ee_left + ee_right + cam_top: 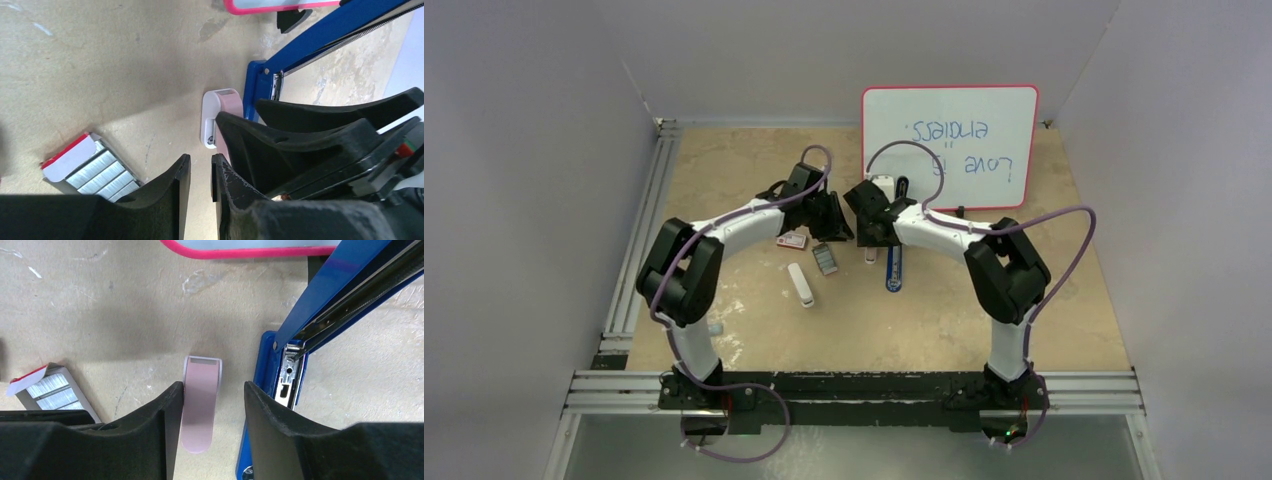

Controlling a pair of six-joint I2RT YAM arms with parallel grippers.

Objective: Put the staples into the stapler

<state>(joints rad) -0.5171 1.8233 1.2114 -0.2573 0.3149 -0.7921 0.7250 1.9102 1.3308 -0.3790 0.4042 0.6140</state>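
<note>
The stapler (893, 270), blue with its top swung open, lies right of centre; its bare staple channel shows in the right wrist view (288, 374). The staples (825, 258) are silvery strips in a grey tray with a red-and-white flap (97, 170), left of the stapler. My left gripper (836, 228) hovers between the tray and the stapler, its fingers (182, 190) a narrow gap apart with nothing between them. My right gripper (212, 390) is open and empty above a small pink piece (200, 405). Its left finger is at that piece's edge and the stapler is just to its right.
A pink-framed whiteboard (949, 145) lies at the back right. A white oblong bar (801, 285) and a small red-and-white box (792, 240) lie left of the staples. The two grippers are close together, and the right one's fingers (325, 130) show in the right part of the left wrist view.
</note>
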